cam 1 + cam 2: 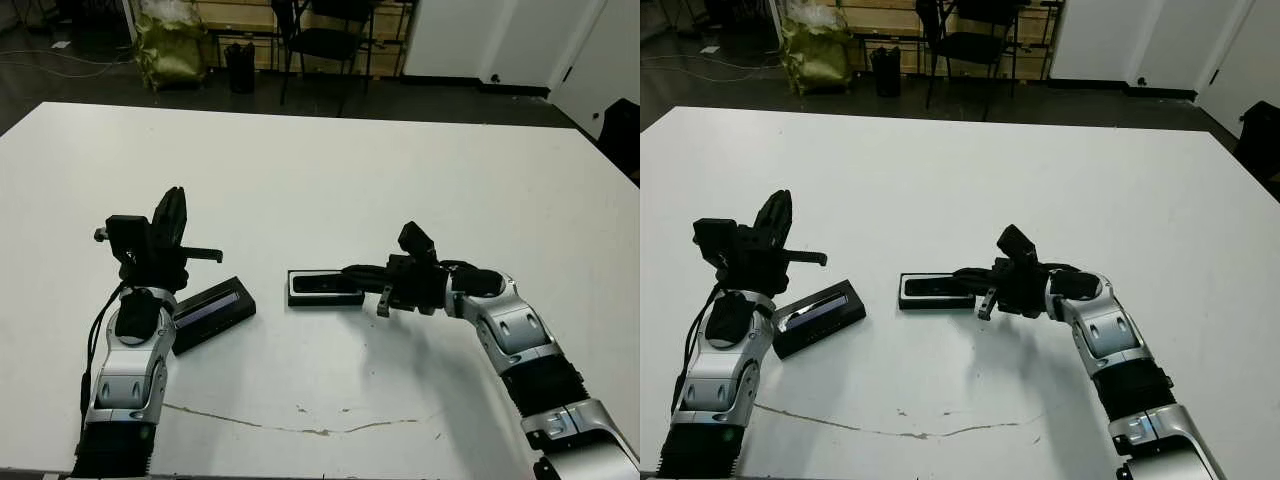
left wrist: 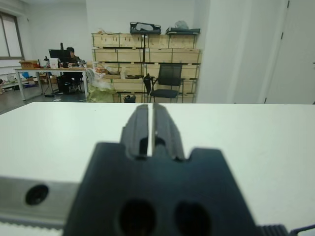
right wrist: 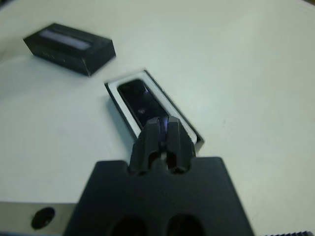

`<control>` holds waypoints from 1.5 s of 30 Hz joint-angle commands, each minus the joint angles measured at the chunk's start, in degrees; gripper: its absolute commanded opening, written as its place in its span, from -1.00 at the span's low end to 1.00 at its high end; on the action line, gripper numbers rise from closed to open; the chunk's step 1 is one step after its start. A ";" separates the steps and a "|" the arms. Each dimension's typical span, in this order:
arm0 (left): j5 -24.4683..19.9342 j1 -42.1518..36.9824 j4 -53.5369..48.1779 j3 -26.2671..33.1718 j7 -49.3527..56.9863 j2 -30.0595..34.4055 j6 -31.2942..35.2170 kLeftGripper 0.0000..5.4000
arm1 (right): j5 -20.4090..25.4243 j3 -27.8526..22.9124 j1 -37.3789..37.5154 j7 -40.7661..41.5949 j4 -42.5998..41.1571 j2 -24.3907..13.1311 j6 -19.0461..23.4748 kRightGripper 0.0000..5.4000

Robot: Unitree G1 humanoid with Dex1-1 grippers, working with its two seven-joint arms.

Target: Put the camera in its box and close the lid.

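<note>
The box point(image 1: 296, 298), a shallow black tray with a white lining, lies at the table's middle with the slim black camera point(image 1: 322, 285) lying inside it. My right gripper point(image 1: 348, 272) reaches in from the right; its fingers are shut, and their tips rest over the camera's near end point(image 3: 140, 101). The lid point(image 1: 213, 312), black with a greyish strip, lies flat to the left of the box and apart from it. Behind the lid, my left gripper point(image 1: 176, 196) is raised off the table, pointing up and away, shut and holding nothing.
A thin brownish line point(image 1: 280, 428) runs across the table near its front edge. Beyond the far edge stand a black chair point(image 1: 325, 40) and a yellow-green bag point(image 1: 170, 45). A person point(image 2: 70, 54) sits at a distant desk.
</note>
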 commanded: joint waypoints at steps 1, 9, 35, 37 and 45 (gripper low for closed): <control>0.29 0.83 0.26 0.12 0.24 0.16 1.50 -1.00 | -1.88 1.04 -0.14 -0.14 2.41 -1.47 1.27 -0.99; 0.47 0.84 0.27 0.23 0.27 0.35 1.07 -1.00 | -3.65 2.41 -1.62 0.23 9.58 -2.40 -0.95 -0.99; 0.86 2.37 -4.81 0.55 -1.25 2.57 2.81 -1.00 | 21.13 -23.65 0.78 -9.18 -7.23 -1.69 2.39 -0.99; 0.76 2.71 -6.47 0.71 -1.42 3.10 4.59 -1.00 | 19.33 -23.83 1.76 -11.69 -6.64 -1.88 1.37 -0.99; 0.25 4.22 -10.28 2.42 -3.80 6.11 7.65 -1.00 | 9.63 -21.82 9.45 -30.34 -18.73 0.57 3.72 -0.99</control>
